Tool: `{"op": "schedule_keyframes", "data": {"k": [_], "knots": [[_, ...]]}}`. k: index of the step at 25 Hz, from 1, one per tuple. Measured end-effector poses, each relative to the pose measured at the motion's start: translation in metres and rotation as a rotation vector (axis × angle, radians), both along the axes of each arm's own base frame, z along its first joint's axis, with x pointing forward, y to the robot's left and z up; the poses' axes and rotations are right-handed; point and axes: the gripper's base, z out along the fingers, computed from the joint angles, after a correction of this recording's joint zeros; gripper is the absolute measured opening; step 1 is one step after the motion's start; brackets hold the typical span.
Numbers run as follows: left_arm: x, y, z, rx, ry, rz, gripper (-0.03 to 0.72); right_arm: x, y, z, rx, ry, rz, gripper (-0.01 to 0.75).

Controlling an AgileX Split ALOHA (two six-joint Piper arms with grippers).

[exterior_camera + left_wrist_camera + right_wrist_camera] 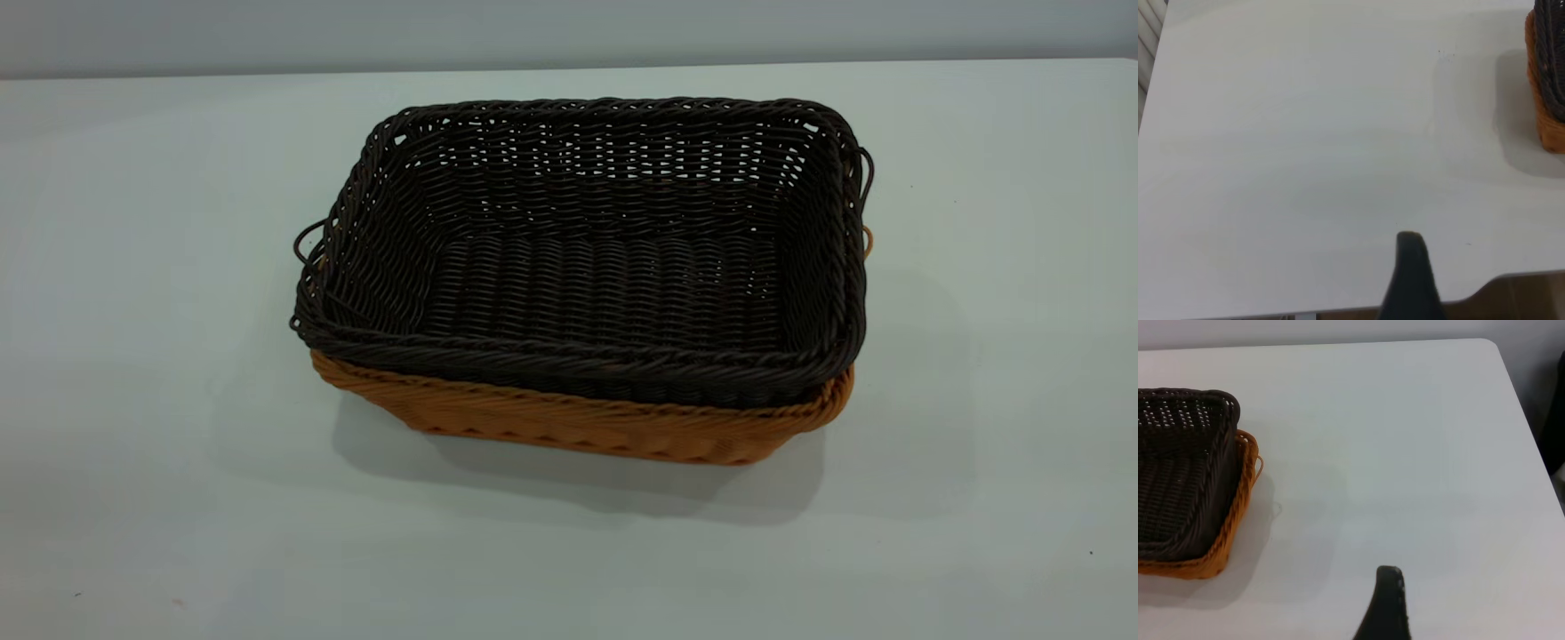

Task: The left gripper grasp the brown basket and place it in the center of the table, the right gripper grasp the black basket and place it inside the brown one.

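Note:
The black basket (pixel 605 267) sits nested inside the brown basket (pixel 587 422) at the middle of the table (pixel 133 356). Only the brown rim and lower front wall show beneath the dark one. Neither gripper is in the exterior view. In the left wrist view only a black tip of my left gripper (pixel 1410 267) shows, over bare table near its edge, well apart from the stacked baskets (pixel 1548 120). In the right wrist view only a black tip of my right gripper (pixel 1386 603) shows over bare table, apart from the black basket (pixel 1178 467) and the brown rim (pixel 1231 520).
The table's near edge (pixel 1511 277) with a brown floor beyond it shows in the left wrist view. The table's rounded far corner (pixel 1491 347) shows in the right wrist view. Bare tabletop lies on all sides of the baskets.

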Motion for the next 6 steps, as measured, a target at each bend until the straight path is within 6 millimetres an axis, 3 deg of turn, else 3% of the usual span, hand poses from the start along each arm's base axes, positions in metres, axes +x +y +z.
{"op": "schedule_keyframes", "data": {"k": [6], "knots": [[0.0000, 0.0000, 0.0000, 0.000, 0.000, 0.000, 0.509, 0.0000, 0.0000, 0.0000, 0.005, 0.000, -0.003, 0.584]]}}
